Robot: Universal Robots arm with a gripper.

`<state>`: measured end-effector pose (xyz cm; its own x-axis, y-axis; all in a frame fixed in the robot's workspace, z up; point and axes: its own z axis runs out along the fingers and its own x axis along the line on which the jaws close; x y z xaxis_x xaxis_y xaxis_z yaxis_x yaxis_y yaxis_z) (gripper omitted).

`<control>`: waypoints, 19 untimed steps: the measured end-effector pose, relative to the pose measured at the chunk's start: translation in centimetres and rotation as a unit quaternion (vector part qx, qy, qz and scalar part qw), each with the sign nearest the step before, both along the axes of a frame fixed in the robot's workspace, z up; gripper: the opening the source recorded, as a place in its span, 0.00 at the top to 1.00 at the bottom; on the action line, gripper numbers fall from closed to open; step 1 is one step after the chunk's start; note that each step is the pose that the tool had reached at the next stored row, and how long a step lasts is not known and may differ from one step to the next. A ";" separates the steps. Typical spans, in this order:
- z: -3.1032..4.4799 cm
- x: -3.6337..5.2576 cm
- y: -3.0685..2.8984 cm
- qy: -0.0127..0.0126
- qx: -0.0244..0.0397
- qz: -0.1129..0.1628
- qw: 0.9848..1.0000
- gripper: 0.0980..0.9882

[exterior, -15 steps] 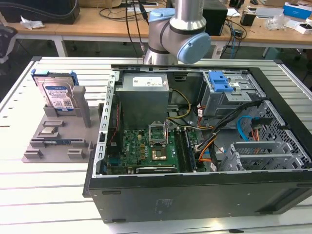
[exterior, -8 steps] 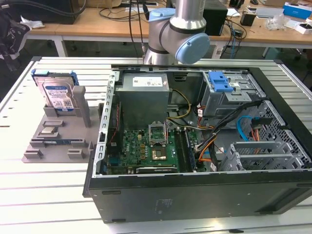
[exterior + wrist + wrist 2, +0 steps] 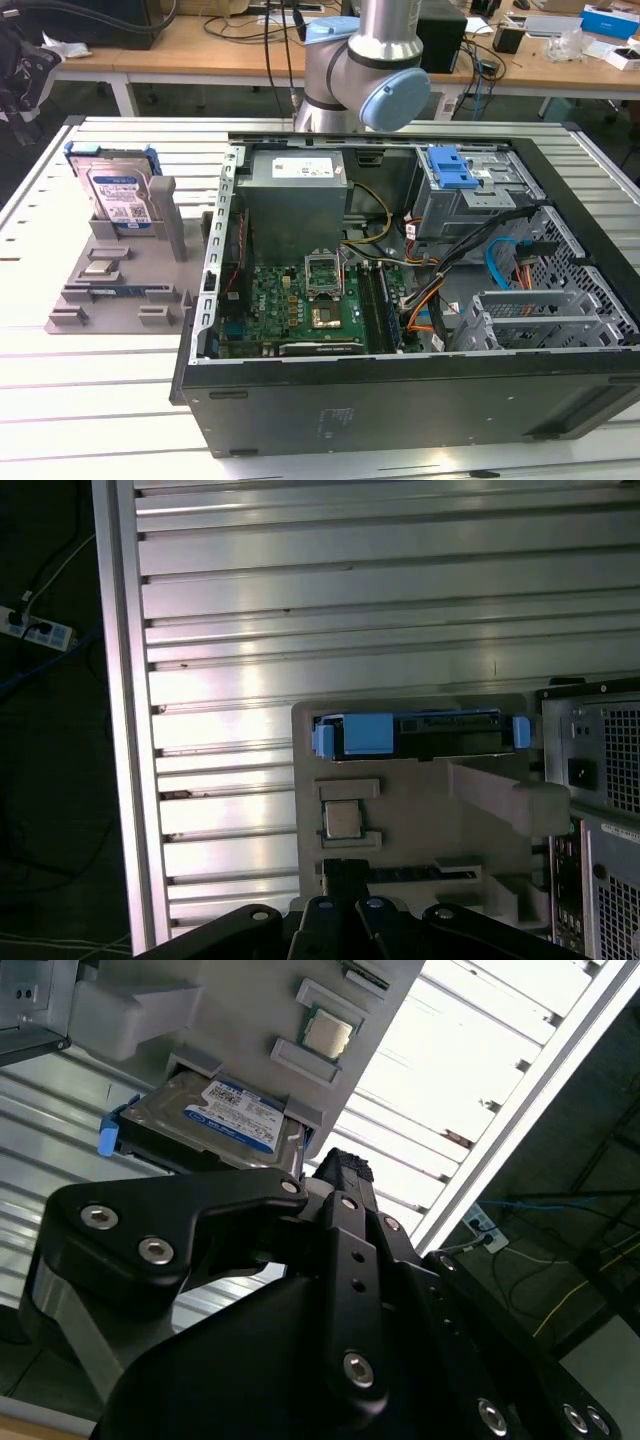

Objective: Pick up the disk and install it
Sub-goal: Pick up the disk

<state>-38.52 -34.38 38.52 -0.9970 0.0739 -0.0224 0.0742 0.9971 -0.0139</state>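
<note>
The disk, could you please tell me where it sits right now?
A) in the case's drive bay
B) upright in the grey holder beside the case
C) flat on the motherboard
B: the disk stands on edge in the grey holder, outside the computer case.

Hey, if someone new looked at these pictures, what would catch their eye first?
Most likely the big open computer case in the middle of the exterior view, its green motherboard and cables laid bare. Next, the disk with its blue bracket, standing upright in a grey holder on the exterior view's left, on the ribbed metal table. In the second wrist view the black gripper hangs close to that disk.
</note>
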 end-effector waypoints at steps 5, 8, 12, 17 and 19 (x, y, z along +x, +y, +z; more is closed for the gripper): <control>0.00 0.00 0.01 0.000 0.000 0.032 0.999 0.99; 0.00 0.00 0.01 0.000 0.000 0.058 0.998 0.99; 0.00 0.00 0.01 0.000 0.000 0.124 0.992 0.99; 0.00 0.00 0.01 0.000 0.000 0.188 0.982 0.99; 0.00 0.00 0.01 0.000 0.000 0.208 0.978 0.99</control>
<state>-38.52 -34.38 38.51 -0.9409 -0.3378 -0.0224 -0.3376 0.9412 -0.0140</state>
